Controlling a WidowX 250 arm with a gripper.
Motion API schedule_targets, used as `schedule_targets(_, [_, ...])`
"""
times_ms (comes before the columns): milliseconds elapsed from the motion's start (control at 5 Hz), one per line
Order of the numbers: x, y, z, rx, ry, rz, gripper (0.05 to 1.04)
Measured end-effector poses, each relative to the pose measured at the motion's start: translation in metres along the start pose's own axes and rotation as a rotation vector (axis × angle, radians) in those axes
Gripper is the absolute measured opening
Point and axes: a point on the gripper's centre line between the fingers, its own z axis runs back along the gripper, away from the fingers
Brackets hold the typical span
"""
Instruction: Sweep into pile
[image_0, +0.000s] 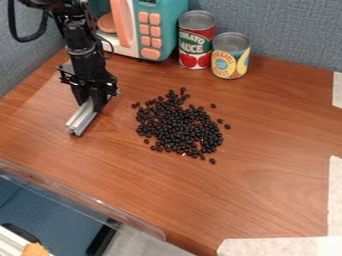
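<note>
- Black beans (179, 125), one loose heap, mid-table, with a few strays around its edge; small, light and hard by the look of them, likely to roll and scatter if struck fast.
- Gripper (93, 101), one, black, upper left of the view, clenched on the metal bar (81, 120).
- Metal bar, silver, straight, held by its upper end, the free end slanting down toward the lower left, beside the beans and apart from them; probably stiff and fairly light, smooth enough to twist under load.
- Handling, advised: keep hold of the bar at its end, leaving the long side for sweeping; push low and slowly against the outer beans, toward the middle. The beans themselves need no grasp.
- Table (267, 200), wood-patterned, apparently smooth; beans should slide readily.
</note>
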Motion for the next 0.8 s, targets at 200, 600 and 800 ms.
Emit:
schedule_targets(200, [0.008, 0.015, 0.002, 0.012, -0.014, 0.000, 0.369])
schedule_targets(600, [0.028, 0.020, -0.003, 0.050, -0.035, -0.159, 0.369])
schedule_targets(800, [0.039, 0.009, -0.005, 0.051, -0.045, -0.200, 0.369])
